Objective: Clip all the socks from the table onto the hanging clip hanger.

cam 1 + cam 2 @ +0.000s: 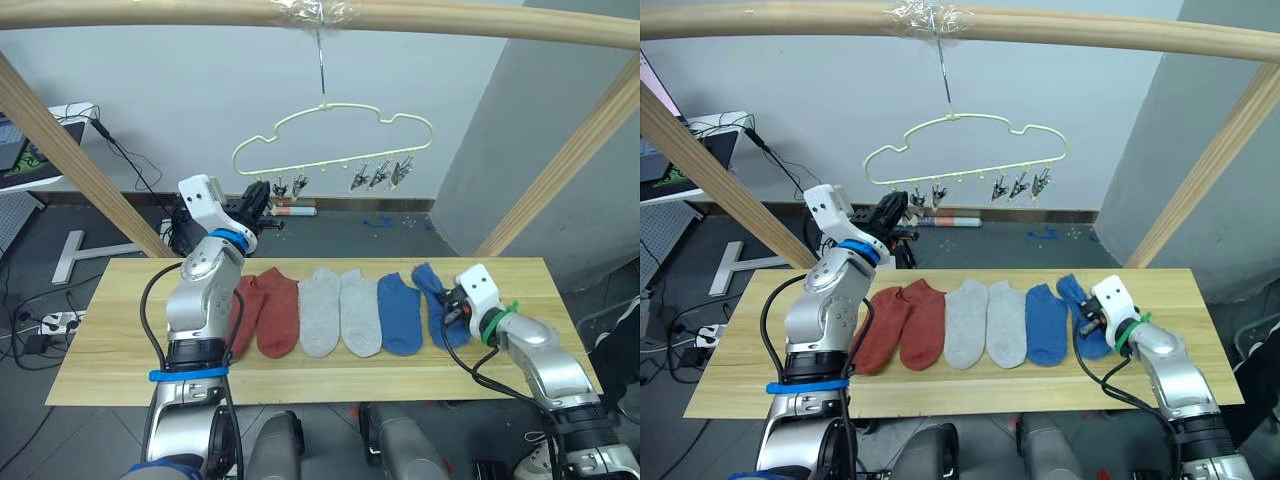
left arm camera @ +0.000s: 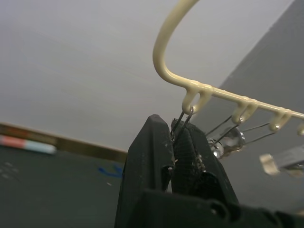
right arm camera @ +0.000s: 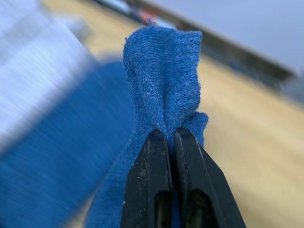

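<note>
Six short ankle socks lie in a row on the light wooden plank bench, below the pale-yellow cloud-shaped wire clip hanger. The right tool is pinched closed on the bunched rightmost blue sock. The left tool, raised to the hanger, is squeezed closed on its end metal clip.

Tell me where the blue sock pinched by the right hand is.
The short blue fabric sock lies at the robot's right end of the sock row on the light wood plank table, its cuff pinched in the right hand.
</note>
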You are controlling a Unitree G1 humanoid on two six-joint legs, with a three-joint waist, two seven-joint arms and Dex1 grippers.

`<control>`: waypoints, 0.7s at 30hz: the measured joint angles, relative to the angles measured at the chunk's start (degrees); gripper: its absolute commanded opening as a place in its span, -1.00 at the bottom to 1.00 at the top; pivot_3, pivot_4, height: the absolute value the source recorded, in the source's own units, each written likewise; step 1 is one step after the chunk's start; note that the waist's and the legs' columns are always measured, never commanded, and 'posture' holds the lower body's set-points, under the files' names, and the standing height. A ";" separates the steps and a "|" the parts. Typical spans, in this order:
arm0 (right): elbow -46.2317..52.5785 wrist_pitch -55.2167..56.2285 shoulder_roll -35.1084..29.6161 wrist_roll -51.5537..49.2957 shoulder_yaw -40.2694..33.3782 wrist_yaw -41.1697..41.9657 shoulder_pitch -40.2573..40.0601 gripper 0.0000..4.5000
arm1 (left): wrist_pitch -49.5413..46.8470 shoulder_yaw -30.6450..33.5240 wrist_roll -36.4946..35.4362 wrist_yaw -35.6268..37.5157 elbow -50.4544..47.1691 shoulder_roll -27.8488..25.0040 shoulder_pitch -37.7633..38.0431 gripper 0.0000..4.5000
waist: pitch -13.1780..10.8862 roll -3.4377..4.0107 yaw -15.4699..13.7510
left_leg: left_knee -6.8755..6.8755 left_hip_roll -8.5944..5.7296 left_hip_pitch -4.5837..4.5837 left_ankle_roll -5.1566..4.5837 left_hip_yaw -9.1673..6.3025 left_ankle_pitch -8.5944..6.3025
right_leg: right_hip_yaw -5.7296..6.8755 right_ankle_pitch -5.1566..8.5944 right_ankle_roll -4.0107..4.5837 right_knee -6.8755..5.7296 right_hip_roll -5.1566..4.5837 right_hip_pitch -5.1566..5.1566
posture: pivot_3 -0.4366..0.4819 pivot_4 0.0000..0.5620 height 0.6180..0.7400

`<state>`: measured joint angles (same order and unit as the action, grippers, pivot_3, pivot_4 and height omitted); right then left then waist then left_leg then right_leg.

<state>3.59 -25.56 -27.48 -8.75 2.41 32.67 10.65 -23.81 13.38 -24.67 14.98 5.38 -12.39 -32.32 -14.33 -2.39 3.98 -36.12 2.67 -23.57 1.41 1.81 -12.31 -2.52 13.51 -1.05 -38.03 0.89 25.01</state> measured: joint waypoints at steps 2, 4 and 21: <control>6.75 -4.58 2.59 -2.99 0.67 0.14 0.32 -0.99 | -6.74 3.31 -6.79 0.79 -0.97 -0.10 -0.34 -0.97 | 0.00 0.00 0.34 | 0.01 0.10 0.03 0.00 -0.08 0.00 | 0.01 0.00 0.00 -0.05 0.02 0.01 | -0.13 -0.12 1.00; 11.41 -8.17 6.73 -5.62 3.29 -0.17 2.18 -0.99 | -12.45 6.47 -12.81 0.74 -1.30 -0.31 -0.91 -0.97 | 0.00 0.00 0.84 | 0.01 0.16 0.06 0.00 -0.17 0.00 | 0.01 0.00 0.00 -0.06 0.02 0.01 | -0.13 -0.12 1.00; 1.76 -12.82 22.34 -6.49 11.45 -4.94 17.00 -0.99 | -27.02 10.77 -29.20 -4.73 -9.75 -0.68 1.41 -0.97 | -0.01 0.00 -0.54 | 0.00 -0.01 -0.29 0.08 -0.25 0.04 | 0.03 0.00 0.00 0.11 -0.26 0.16 | -0.02 -0.11 1.00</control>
<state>5.34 -38.38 -5.15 -15.24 13.86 27.74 27.65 -50.83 24.15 -53.88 10.25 -4.38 -13.07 -30.91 -14.34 -2.40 3.44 -36.12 2.67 -23.87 1.49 1.56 -12.26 -2.50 13.50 -1.05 -37.92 0.63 25.17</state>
